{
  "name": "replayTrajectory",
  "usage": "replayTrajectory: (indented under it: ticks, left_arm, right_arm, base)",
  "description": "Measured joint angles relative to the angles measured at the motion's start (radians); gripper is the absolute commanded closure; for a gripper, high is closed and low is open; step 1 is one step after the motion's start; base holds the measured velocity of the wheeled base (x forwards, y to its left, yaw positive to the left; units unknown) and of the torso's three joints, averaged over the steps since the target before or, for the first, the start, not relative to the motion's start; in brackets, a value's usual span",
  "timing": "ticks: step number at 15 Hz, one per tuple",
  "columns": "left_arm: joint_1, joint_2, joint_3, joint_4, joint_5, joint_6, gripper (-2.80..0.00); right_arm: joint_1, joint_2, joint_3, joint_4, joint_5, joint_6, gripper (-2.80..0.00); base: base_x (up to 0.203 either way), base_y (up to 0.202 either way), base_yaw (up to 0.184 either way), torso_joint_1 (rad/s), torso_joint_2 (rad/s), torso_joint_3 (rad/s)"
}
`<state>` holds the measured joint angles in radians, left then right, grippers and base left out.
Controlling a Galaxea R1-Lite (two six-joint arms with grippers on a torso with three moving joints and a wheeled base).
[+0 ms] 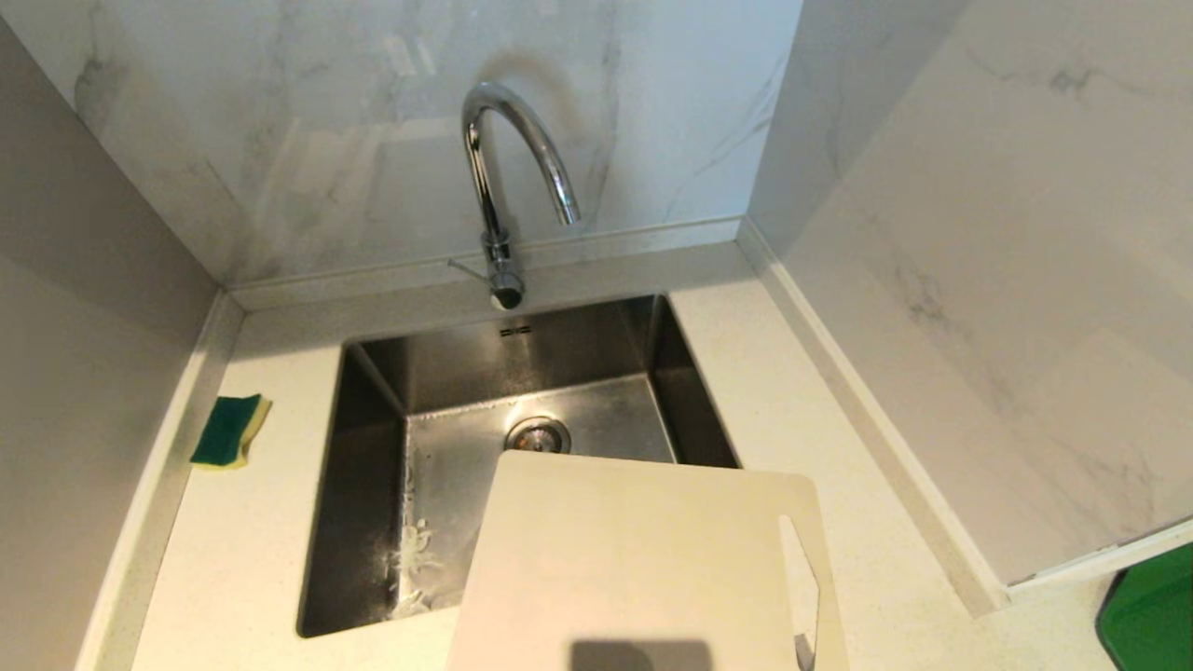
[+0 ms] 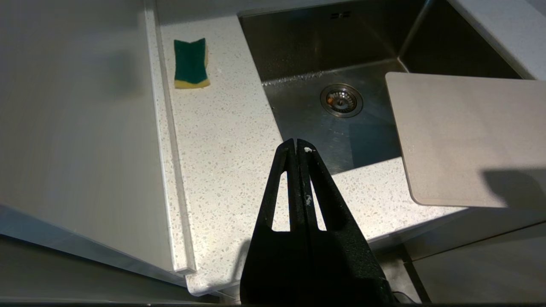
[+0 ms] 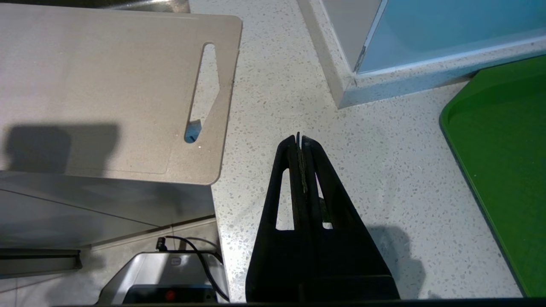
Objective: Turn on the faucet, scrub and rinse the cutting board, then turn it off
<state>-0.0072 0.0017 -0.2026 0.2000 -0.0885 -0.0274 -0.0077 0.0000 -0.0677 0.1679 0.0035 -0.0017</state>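
- faucet [image 1: 503, 186] behind sink [image 1: 373, 522], no water visible at spout
- cutting board [image 1: 643, 559] lies over sink's near-right corner, overhanging basin and counter front edge
- sponge [image 1: 229, 431] on counter, left of sink
- left gripper [image 2: 296, 147] above counter at sink's near-left, jaws together, empty
- right gripper [image 3: 300, 140] above counter right of sink, beside board's slot end, jaws together, empty

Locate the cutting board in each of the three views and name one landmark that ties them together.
Head view: the cutting board fills the lower middle, overhanging the sink's near right corner.
Left wrist view: it sits at the right edge, partly over the sink.
Right wrist view: it takes up the upper left, handle slot toward the middle.
Shared landmark: the speckled countertop beneath the board.
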Motion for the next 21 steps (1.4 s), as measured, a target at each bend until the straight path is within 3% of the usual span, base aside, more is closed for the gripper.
replayTrajectory:
  ticks: [21]
  left_arm:
    - [0.000, 0.001, 0.000, 0.000, 0.000, 0.000, 0.00]
  right_arm:
    - [0.000, 0.000, 0.009, -0.017, 0.002, -0.007, 0.00]
  base:
    - [0.000, 0.000, 0.000, 0.000, 0.00, 0.000]
